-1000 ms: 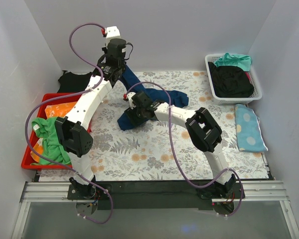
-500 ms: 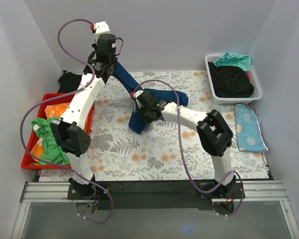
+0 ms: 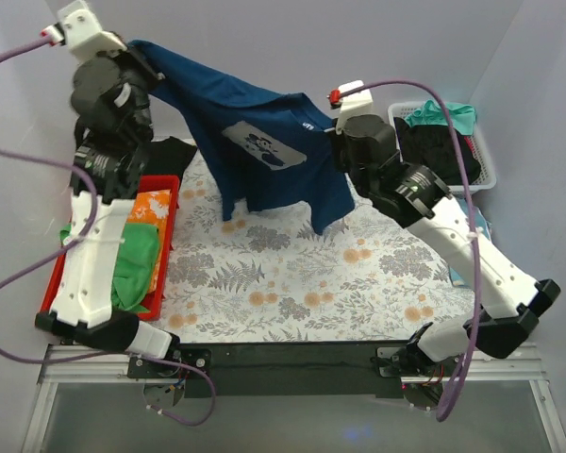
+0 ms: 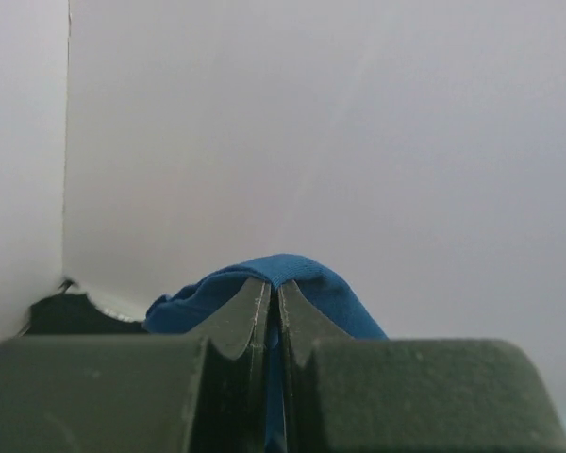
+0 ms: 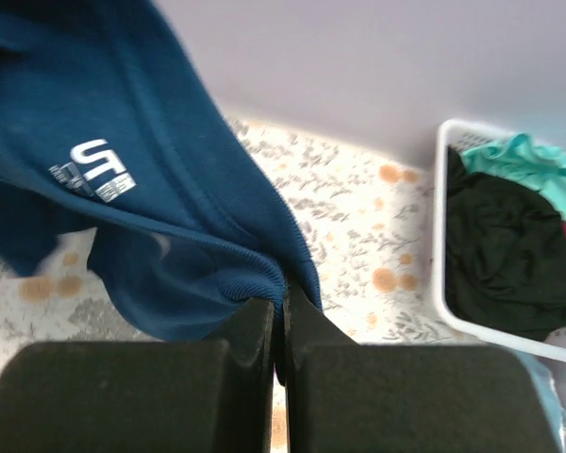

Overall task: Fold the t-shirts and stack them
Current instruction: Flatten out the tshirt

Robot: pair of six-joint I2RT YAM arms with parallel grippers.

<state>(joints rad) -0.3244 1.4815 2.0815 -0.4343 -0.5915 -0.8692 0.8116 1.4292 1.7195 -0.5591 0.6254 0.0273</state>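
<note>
A navy blue t-shirt (image 3: 255, 151) with a pale square print hangs spread in the air above the floral table, stretched between both arms. My left gripper (image 3: 143, 55) is raised high at the back left, shut on one end of the shirt; its wrist view shows blue cloth (image 4: 292, 278) pinched between the closed fingers. Shut too, my right gripper (image 3: 332, 121) holds the shirt's other end, and ribbed blue hem (image 5: 255, 274) sits in its jaws. More t-shirts, black (image 3: 439, 151) and teal (image 3: 443, 113), lie in the white basket (image 3: 491, 175).
A red bin (image 3: 165, 184) at the left holds orange and green cloth (image 3: 132, 269). A black garment (image 3: 174, 151) lies behind it. A light blue patterned cloth (image 3: 479, 231) lies at the right, partly under my right arm. Walls stand close on three sides.
Both arms have risen sharply and drawn apart, lifting the navy shirt off the table and spreading it in the air. The right gripper closed on the shirt.
</note>
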